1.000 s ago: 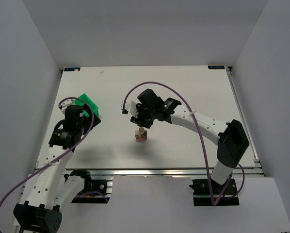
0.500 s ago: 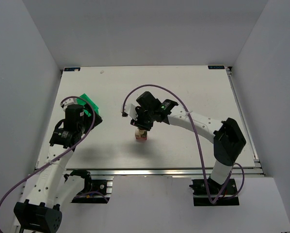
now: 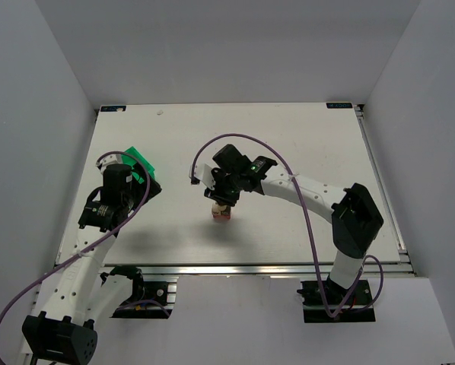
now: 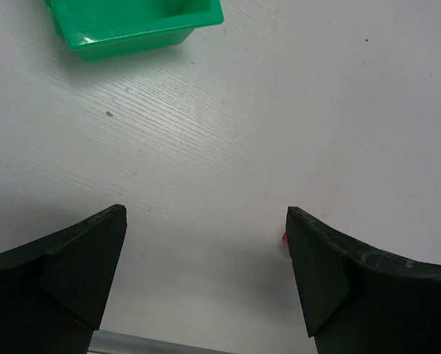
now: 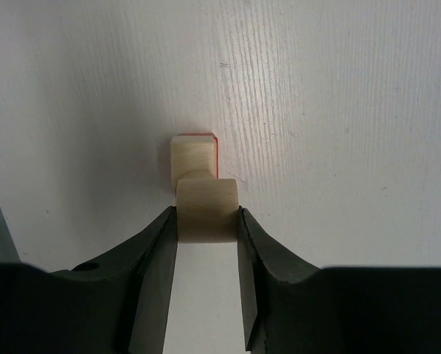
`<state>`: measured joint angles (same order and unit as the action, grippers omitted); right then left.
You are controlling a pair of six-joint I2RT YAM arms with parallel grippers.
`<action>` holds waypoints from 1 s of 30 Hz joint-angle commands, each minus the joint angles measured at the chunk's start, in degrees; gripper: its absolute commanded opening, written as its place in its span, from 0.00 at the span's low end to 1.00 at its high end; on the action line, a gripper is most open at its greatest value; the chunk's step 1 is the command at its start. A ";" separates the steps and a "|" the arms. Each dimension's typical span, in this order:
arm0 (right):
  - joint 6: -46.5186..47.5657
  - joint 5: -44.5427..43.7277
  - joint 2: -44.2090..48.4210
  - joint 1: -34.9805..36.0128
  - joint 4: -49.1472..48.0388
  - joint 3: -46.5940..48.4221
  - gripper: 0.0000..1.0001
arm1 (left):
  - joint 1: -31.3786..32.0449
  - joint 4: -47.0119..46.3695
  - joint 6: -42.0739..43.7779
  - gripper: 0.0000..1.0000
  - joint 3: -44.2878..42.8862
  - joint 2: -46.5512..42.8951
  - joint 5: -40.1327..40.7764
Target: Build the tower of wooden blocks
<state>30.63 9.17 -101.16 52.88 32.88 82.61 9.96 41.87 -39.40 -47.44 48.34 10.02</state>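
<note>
The wood block tower [image 3: 221, 214] stands near the table's middle: a red-orange base with a pale beige cube on top, seen from above in the right wrist view [image 5: 194, 153]. My right gripper [image 5: 207, 221] is shut on a pale beige block [image 5: 207, 212] and holds it just above the tower; in the top view it [image 3: 221, 200] covers the tower's top. My left gripper [image 4: 206, 251] is open and empty over bare table at the left, with a sliver of red [image 4: 285, 237] beside its right finger. No grey-brown cube shows.
A green plastic bin [image 3: 141, 165] sits on the table's left side, just beyond the left gripper; its front wall shows in the left wrist view [image 4: 136, 29]. The table's near metal edge [image 3: 235, 270] runs in front of the tower.
The right gripper has moved down slightly with the beige block, staying right over the tower. The left arm has hardly moved.
</note>
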 commanded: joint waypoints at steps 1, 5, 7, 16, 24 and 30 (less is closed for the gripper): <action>0.22 0.50 -0.52 -0.15 -0.98 0.27 0.30 | -0.29 -0.82 0.46 0.98 0.42 -0.35 -0.35; 0.13 0.76 -0.88 -0.24 -0.63 0.45 0.31 | -0.20 -1.00 0.46 0.98 0.51 -0.44 -0.53; 0.13 0.94 -1.05 -0.15 -0.45 0.54 0.32 | -0.20 -1.17 0.37 0.98 0.59 -0.35 -0.53; 0.04 0.68 -0.88 -0.15 -0.19 0.54 0.35 | -0.29 -1.35 0.37 0.98 0.68 -0.44 -0.70; 0.39 0.41 -0.88 -0.15 0.69 0.54 0.39 | -0.29 -1.61 0.64 0.98 0.68 -0.17 -1.41; 0.39 0.23 -0.70 -0.15 0.86 0.62 0.46 | -0.29 -2.05 1.07 0.98 0.77 -0.08 -2.28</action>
<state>30.63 9.17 -102.13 52.88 33.19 82.61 9.91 41.10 -39.33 -47.20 48.34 9.08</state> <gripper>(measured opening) 0.450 0.982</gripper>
